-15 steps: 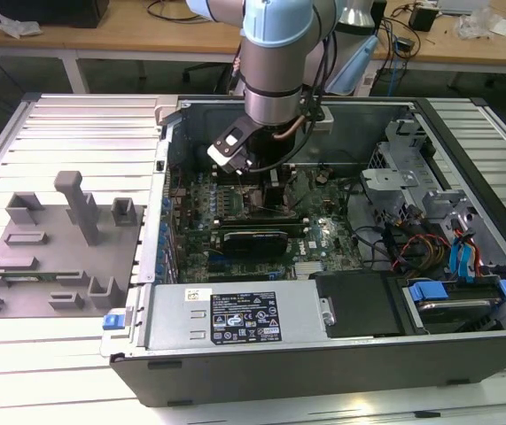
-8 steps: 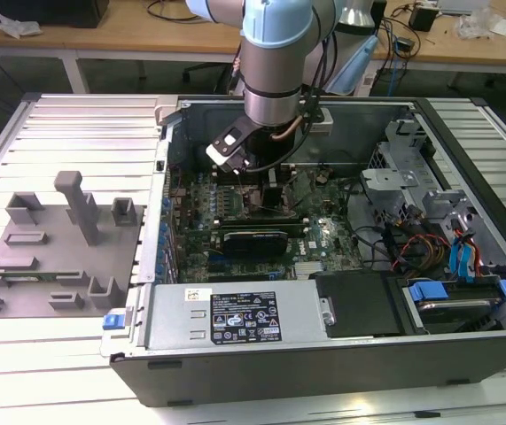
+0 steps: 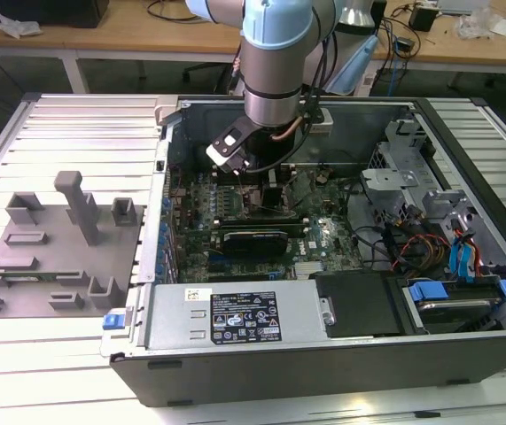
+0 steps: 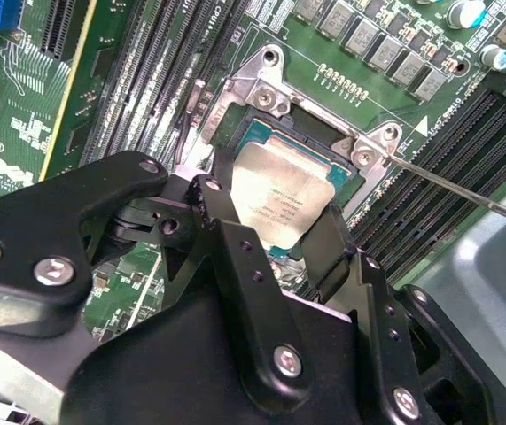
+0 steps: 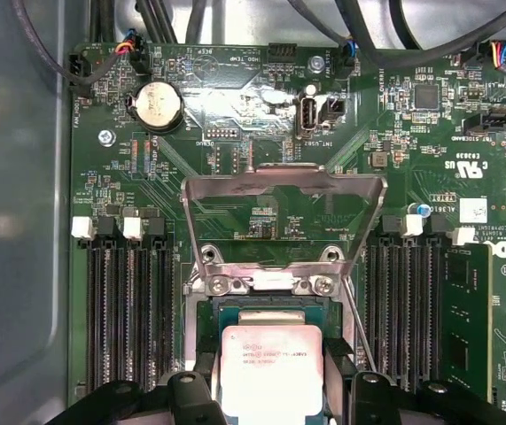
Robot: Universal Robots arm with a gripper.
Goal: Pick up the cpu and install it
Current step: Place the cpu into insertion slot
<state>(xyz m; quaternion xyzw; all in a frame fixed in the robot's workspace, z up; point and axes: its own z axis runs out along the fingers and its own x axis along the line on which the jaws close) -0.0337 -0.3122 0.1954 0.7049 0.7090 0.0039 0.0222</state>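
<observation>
The cpu [image 4: 281, 188], a flat square chip with a silvery top, sits between my black fingers [image 4: 330, 243] right over the motherboard socket [image 4: 261, 133]; I cannot tell whether it is seated. The gripper [image 4: 279, 202] is shut on it, with one finger at each of two opposite edges. In the first wrist view the cpu [image 5: 270, 354] lies within the socket frame [image 5: 266, 305], the gripper [image 5: 270, 370] around it, and the metal load plate [image 5: 284, 186] is swung up and open. In the exterior view the gripper [image 3: 239, 164] reaches down into the open computer case [image 3: 323, 372].
Memory slots [image 5: 128, 310] flank the socket on both sides, with one module [image 5: 465, 319] fitted. A thin retention lever [image 4: 465, 190] sticks out beside the socket. A graphics card [image 3: 253, 237], power supply [image 3: 235, 314] and drive cages [image 3: 421, 195] crowd the case. Grey fixture blocks [image 3: 58, 239] stand at the exterior view's left.
</observation>
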